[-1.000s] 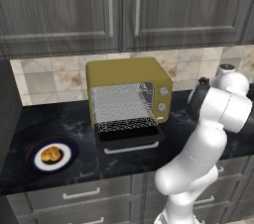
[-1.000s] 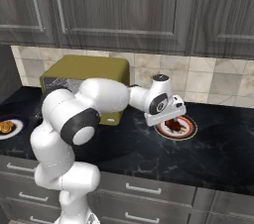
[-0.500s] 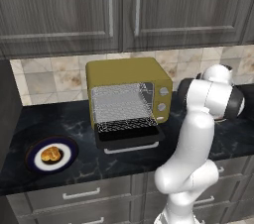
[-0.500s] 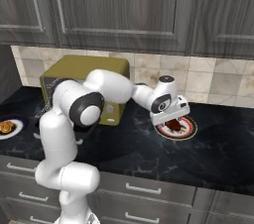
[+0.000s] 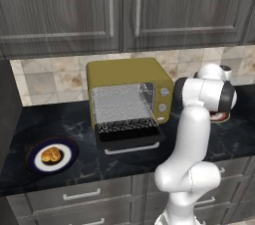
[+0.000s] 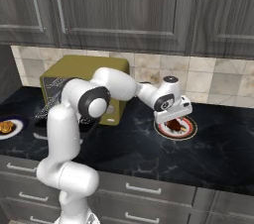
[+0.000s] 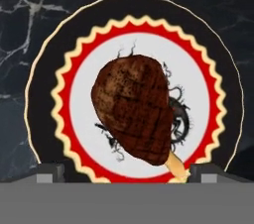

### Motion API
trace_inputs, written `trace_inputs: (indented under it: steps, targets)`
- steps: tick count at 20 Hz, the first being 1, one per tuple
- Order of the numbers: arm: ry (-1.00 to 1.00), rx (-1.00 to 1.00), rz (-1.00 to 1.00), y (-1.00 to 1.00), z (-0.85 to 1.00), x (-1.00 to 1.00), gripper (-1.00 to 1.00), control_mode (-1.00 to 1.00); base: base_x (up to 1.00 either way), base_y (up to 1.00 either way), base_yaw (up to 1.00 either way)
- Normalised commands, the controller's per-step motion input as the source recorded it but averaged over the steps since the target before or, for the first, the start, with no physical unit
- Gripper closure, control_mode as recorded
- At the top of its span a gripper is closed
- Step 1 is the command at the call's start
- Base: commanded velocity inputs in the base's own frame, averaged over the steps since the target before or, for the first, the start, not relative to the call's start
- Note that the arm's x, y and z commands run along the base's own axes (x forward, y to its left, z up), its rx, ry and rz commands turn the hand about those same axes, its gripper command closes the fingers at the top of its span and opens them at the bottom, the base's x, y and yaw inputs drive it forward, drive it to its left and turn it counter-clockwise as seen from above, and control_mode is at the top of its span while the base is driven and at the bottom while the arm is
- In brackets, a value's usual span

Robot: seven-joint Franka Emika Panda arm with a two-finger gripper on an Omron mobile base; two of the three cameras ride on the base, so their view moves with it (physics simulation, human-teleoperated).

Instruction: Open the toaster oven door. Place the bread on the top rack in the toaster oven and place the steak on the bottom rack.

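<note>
Door step done: black glass-fronted toaster oven door (image 5: 130,136) hangs folded down in front of the boxy olive-yellow toaster oven (image 5: 130,95), speckled grey cavity exposed. Thin grey wire top rack inside too fine to pick out against the speckle.

Loading not yet done. Small golden-brown bread roll (image 5: 51,155) sits on a white plate with dark blue rim (image 5: 31,162), on the black marbled counter (image 5: 60,119) left of the oven. Flat dark brown steak (image 7: 135,110), pale bone end showing, lies on a round plate with red scalloped border (image 7: 213,99), on the counter right of the oven.

White two-finger gripper (image 6: 173,117) poised directly over the steak plate, jaws spread wide, empty, finger tips (image 7: 49,172) flanking the near rim, not touching the meat.

Likely in hand: reach for the steak. Left: grasp, carry to bottom rack, then bread to top rack.
</note>
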Motion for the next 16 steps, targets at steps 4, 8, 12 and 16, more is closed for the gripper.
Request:
trace_inputs:
  steps: [4, 8, 12, 16]
  targets:
    - [0.0, 0.0, 0.0, -0.02, -0.18, 0.25, -1.0, -1.0, 0.0, 0.0, 0.0]
    - [0.0, 0.0, 0.0, -0.03, -0.21, 0.23, -1.0, -1.0, 0.0, 0.0, 0.0]
    - [0.0, 0.0, 0.0, -0.05, -0.15, 0.08, -1.0, -1.0, 0.0, 0.0, 0.0]
    - [0.0, 0.0, 0.0, -0.01, -0.11, 0.0, -1.0, -1.0, 0.0, 0.0, 0.0]
